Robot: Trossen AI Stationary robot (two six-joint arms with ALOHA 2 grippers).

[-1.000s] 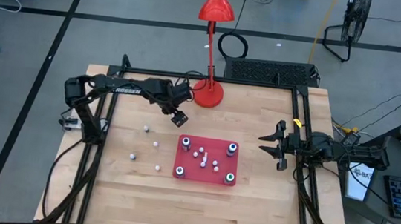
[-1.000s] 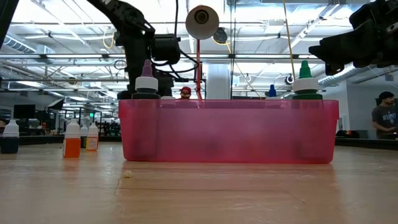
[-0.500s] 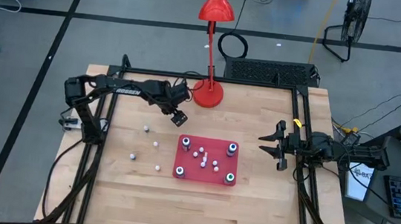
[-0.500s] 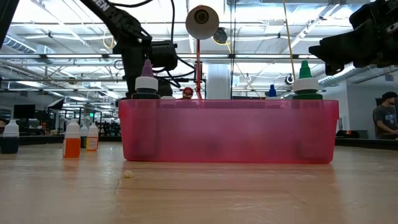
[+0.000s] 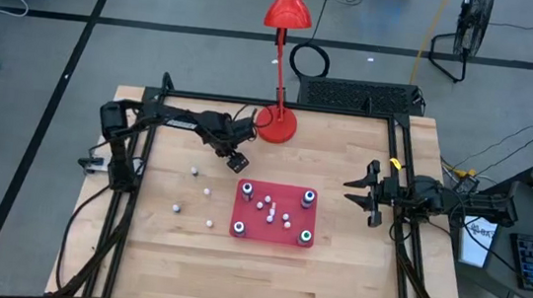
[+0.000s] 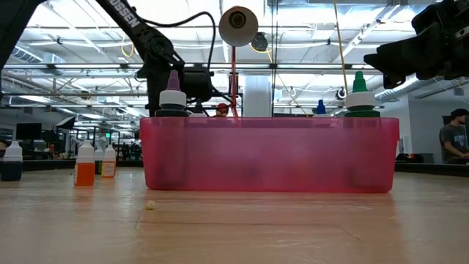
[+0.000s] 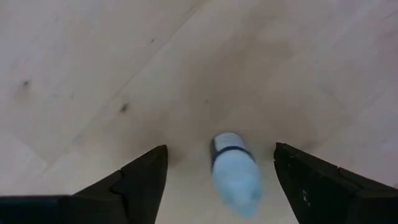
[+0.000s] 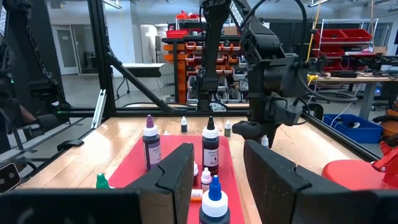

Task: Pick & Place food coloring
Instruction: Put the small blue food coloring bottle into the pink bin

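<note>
One small bottle lies between the left tool's spread-apart fingers.

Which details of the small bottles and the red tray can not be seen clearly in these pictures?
- Bottle between the open left pincer, left wrist view: blurred, colour unclear.
- Loose bottles, high view: too small to tell colours.
- Red tray, low view: its wall hides the small bottles inside.
- Right pincer: waits at the table's edge.

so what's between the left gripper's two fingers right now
In the left wrist view, one small white bottle stands on the bare wood table between the open fingers of the left gripper. Neither finger touches it.
</note>
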